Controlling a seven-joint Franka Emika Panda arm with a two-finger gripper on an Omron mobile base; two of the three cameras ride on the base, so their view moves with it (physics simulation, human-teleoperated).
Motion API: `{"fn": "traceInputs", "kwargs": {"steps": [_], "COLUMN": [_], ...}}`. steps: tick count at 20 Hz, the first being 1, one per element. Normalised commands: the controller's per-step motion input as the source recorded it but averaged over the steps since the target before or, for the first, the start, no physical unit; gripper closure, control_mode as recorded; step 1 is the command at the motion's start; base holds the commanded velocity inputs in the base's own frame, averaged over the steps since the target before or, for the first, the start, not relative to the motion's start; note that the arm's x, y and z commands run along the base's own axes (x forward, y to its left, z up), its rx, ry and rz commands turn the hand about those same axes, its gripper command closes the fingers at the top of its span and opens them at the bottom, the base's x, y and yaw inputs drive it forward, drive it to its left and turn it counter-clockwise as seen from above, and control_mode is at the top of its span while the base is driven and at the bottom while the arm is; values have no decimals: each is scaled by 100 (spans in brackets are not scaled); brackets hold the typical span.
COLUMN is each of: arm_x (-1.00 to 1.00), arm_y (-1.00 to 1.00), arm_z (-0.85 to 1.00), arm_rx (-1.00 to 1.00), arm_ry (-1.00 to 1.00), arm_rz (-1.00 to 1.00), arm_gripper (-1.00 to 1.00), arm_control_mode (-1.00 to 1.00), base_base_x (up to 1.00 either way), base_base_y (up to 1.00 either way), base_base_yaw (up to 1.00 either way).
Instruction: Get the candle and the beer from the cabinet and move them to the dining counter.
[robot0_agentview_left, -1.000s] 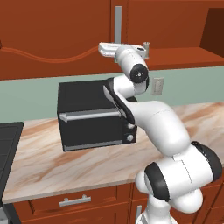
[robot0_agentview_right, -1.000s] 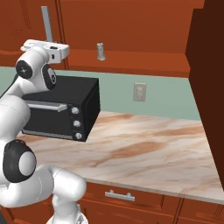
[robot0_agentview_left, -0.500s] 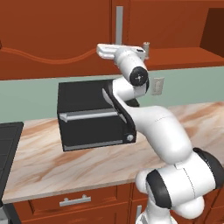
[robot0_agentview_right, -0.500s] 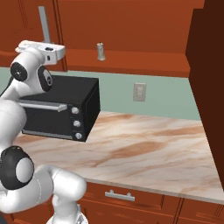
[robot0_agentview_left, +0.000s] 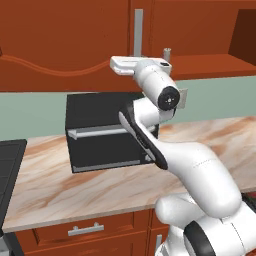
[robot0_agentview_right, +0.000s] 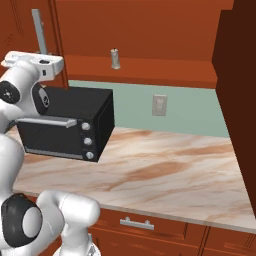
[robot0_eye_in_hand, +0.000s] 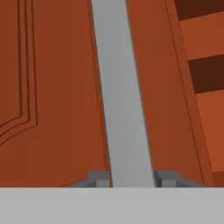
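Note:
My gripper (robot0_eye_in_hand: 131, 179) is shut on the long vertical grey bar handle (robot0_eye_in_hand: 124, 96) of the reddish-brown cabinet (robot0_agentview_left: 75, 35), one fingertip on each side of the bar. From the left base view the white hand (robot0_agentview_left: 135, 64) sits at the lower end of that handle (robot0_agentview_left: 138, 27). The candle (robot0_agentview_left: 167, 53), a small pale grey cylinder, stands on the open cabinet shelf to the right of the handle, also seen as the candle (robot0_agentview_right: 115, 59). The beer and the dining counter are out of view.
A black toaster oven (robot0_agentview_left: 107, 132) stands on the marbled counter (robot0_agentview_right: 160, 175) directly under my hand. A wall outlet (robot0_agentview_right: 159, 105) is on the green backsplash. A dark tall cabinet side (robot0_agentview_right: 240, 90) bounds the right end. Drawers (robot0_agentview_left: 85, 230) run below the counter.
The gripper has stayed shut on the handle. The arm's wrist and elbow links have swung slightly down and to the right; the handle has moved outward with the opening door.

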Motion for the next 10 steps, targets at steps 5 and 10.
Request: {"fn": "traceInputs", "kwargs": {"steps": [5,10], "arm_x": [-83,-85], "arm_y": [47,53], "arm_z": [0,0], "arm_rx": [0,-1], "arm_ry": [0,0], "arm_rz": [9,7], "arm_gripper": [100,100], "arm_control_mode": [-100,-100], "base_base_x": [0,0], "base_base_y": [0,0], "base_base_yaw": [0,0]}}
